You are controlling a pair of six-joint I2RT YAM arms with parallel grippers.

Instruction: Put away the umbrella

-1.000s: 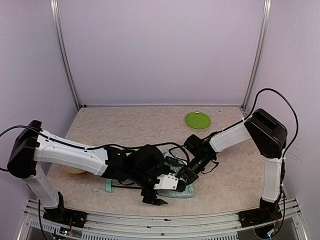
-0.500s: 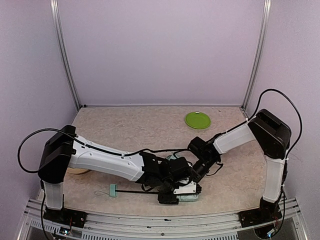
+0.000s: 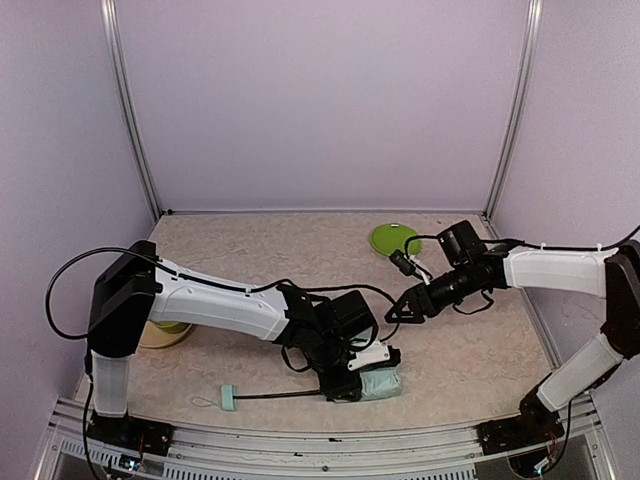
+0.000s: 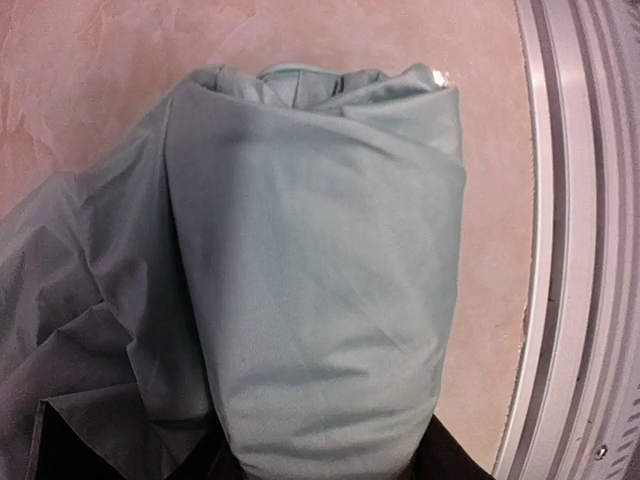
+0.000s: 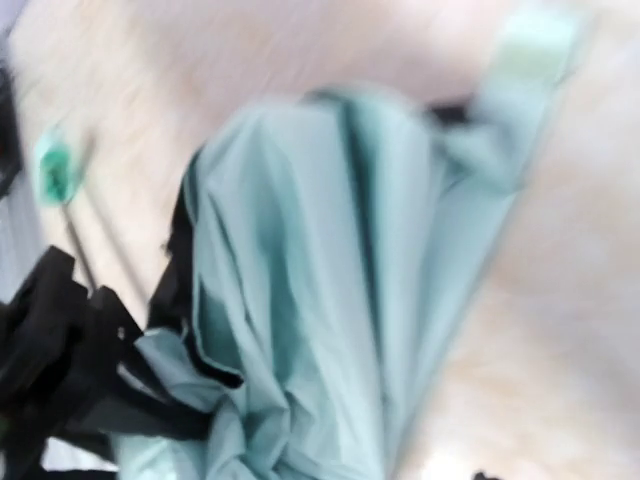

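The umbrella [image 3: 381,384] lies near the table's front edge as a rolled bundle of pale mint fabric with black lining. Its thin black shaft runs left to the small mint handle [image 3: 228,397]. My left gripper [image 3: 353,384] reaches in from the left and is shut on the bundle. In the left wrist view the roll [image 4: 320,280] fills the frame, pinched between dark fingers at the bottom. My right gripper [image 3: 398,312] hangs open and holds nothing, up and to the right of the bundle. The blurred right wrist view looks down on the fabric [image 5: 330,280] and handle [image 5: 55,165].
A green plate [image 3: 395,239] lies at the back right, just behind the right arm. A green bowl on a tan plate [image 3: 158,334] sits at the left, partly hidden by the left arm. The metal front rail [image 4: 570,250] runs close beside the bundle. Lilac walls enclose the table.
My right gripper has let go of the fabric, opened, and drawn back up and to the right. My left gripper has slid right onto the rolled bundle and closed on it.
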